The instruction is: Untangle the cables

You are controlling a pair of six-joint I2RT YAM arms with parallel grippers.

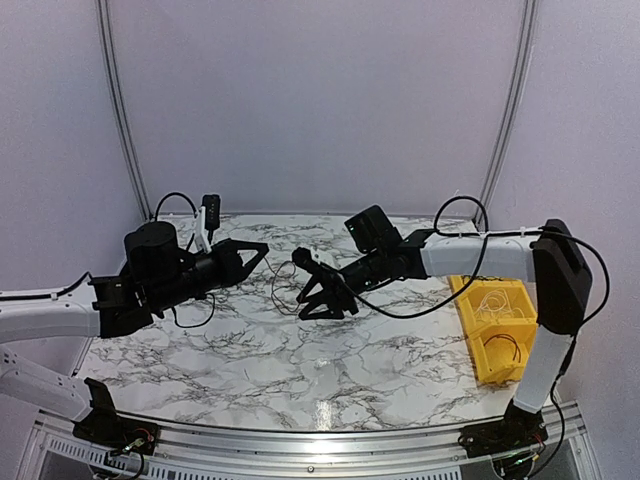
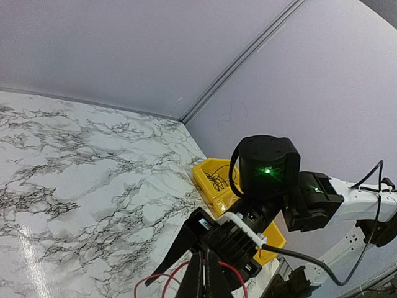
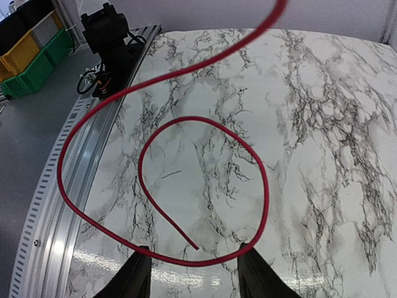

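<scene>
You find the bin (image 1: 491, 370) at the right edge of the table (image 1: 250, 370), with cables (image 1: 497, 303) in it. Mid-table, a looped cable (image 3: 205, 118) lies between the left gripper (image 1: 254, 250) and the right gripper (image 1: 326, 306).

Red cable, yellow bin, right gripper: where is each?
red cable (image 3: 186, 118), right wrist view, top of loop.
yellow bin (image 1: 478, 345), top external view, bare side wall.
right gripper (image 3: 193, 248), right wrist view, midway between fingers.

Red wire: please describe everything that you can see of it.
The red wire is thin and smooth, and it looks plastic-coated. It curls into one open loop over the marble table, with its free end inside the loop, and a longer arc sweeps up out of view. Its lowest bend crosses the gap of the open right gripper; contact cannot be told.
</scene>
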